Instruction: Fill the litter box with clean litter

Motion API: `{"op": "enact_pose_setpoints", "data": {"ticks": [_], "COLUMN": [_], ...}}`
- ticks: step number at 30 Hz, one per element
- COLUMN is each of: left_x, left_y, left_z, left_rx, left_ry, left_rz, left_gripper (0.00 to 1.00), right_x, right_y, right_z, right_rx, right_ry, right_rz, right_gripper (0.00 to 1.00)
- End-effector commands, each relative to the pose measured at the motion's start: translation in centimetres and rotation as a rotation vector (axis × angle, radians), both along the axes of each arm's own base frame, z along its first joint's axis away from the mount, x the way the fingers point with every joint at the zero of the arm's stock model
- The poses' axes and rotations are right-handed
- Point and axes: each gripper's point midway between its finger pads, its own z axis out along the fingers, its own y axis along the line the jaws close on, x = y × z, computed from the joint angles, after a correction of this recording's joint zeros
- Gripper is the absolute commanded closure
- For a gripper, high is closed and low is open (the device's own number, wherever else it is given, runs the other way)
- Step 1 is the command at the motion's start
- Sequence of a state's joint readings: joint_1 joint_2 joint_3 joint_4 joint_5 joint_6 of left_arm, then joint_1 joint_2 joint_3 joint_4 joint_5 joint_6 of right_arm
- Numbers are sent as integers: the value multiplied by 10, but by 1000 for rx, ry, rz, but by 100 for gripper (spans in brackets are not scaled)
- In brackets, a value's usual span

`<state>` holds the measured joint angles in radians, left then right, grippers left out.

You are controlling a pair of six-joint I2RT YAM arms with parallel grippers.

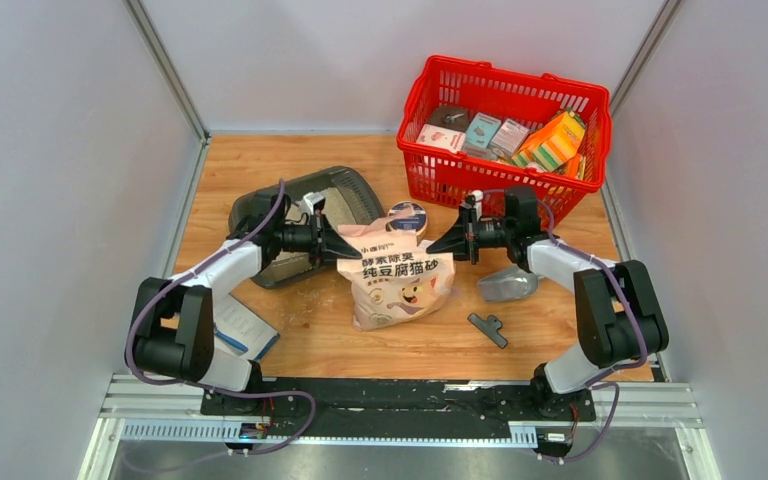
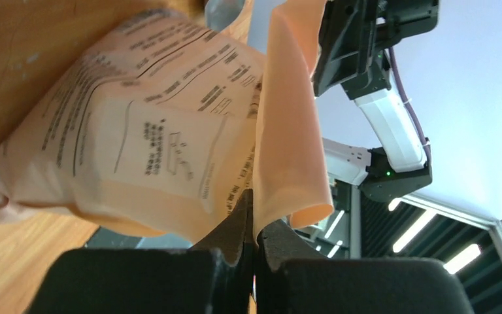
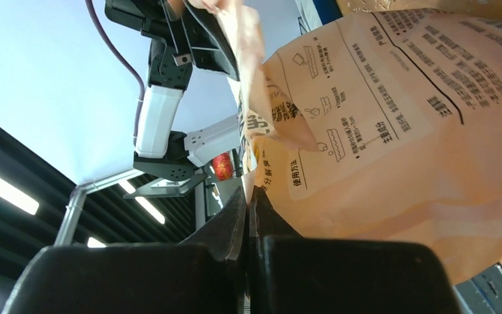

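The litter bag [image 1: 397, 285] stood upright in the middle of the wooden table [image 1: 360, 350], its printed front turned toward the arm bases. Both arms reached in to its top from opposite sides. The left gripper [image 1: 353, 247] met the bag's upper left corner and the right gripper [image 1: 434, 245] met its upper right corner. In the left wrist view, the left gripper [image 2: 253, 203] had its fingers pressed together on a thin flap of the bag's top edge, and the right arm [image 2: 392, 124] showed beyond it. In the right wrist view, the right gripper [image 3: 248, 196] likewise pinched the bag's edge between closed fingers, with the left arm [image 3: 160, 111] opposite. The litter box [image 1: 345, 190] lay at the far left of the table, set at an angle just behind and to the left of the bag. Its near side was hidden by the left forearm, so I could not tell whether it touched the bag. Pale litter showed across much of its visible inside. A round tin [image 1: 407, 217] sat just behind the bag's top, between the two grippers. A red basket [image 1: 505, 120] full of packets stood at the far right. A silver scoop [image 1: 507, 285] lay to the right of the bag under the right forearm, with a small black tool [image 1: 487, 329] on the table nearer the bases. A blue and white notebook [image 1: 245, 330] lay beside the left arm's base.
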<state>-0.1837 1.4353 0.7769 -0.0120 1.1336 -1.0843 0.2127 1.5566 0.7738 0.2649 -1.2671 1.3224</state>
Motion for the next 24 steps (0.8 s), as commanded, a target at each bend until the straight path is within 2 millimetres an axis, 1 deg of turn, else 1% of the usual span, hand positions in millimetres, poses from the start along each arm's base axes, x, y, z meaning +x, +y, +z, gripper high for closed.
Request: {"op": "enact_pose_setpoints", "data": {"ticks": [1,2,5,6,7,8,9,11,12,13,14,15,16,17,18,19,20,21,22,23,24], "left_x": [-18,-19,-13,-6,-1,7,15,24,34,40,45,59,63,59,65,55,57,39,29,17,1], "left_y": [5,5,5,4,3,3,2,5,9,15,33,45,54,60,63,62,58,35,26,17,-1], "left_z": [-14,-18,-18,-13,-9,-4,6,16,30,34,36,50,59,75,91,115,121,125,124,114,108], "left_rx": [32,38,46,48,48,48,48,52,67,97,154,218,281,368,446,483,533,510,516,532,487], "left_ry": [199,231,272,240,202,128,76,-16,-94,-140,-211,-322,-420,-658,-833,-1020,-1256,-1396,-1503,-1644,-1713], "left_rz": [-31,-30,-15,-8,-5,-5,-3,-6,6,22,51,88,92,35,32,15,-60,-173,-263,-406,-500], "left_gripper": [100,100,100,95,83,74,66,62,60,60,60,56,55,52,46,44,41,38,37,37,36], "right_x": [-1,-4,-9,-10,-11,-11,-10,-9,-8,-7,-6,-6,-5,-6,-6,-5,-5,-5,-5,-4,-3], "right_y": [-14,-14,-15,-15,-15,-14,-14,-13,-13,-12,-11,-11,-10,-9,-8,-7,-7,-7,-7,-7,-8], "right_z": [19,17,19,20,20,20,19,16,15,12,11,11,11,12,13,13,13,13,11,11,10], "right_rx": [24,24,31,34,34,35,36,35,35,30,28,27,23,22,20,16,15,13,9,9,9], "right_ry": [55,67,60,51,54,54,57,74,78,91,95,98,108,101,105,117,120,127,144,146,147], "right_rz": [16,19,29,36,37,40,41,49,49,45,45,47,46,52,52,51,51,50,48,50,50], "right_gripper": [100,100,100,100,100,100,100,100,100,100,100,100,100,100,100,100,100,100,100,100,100]}}
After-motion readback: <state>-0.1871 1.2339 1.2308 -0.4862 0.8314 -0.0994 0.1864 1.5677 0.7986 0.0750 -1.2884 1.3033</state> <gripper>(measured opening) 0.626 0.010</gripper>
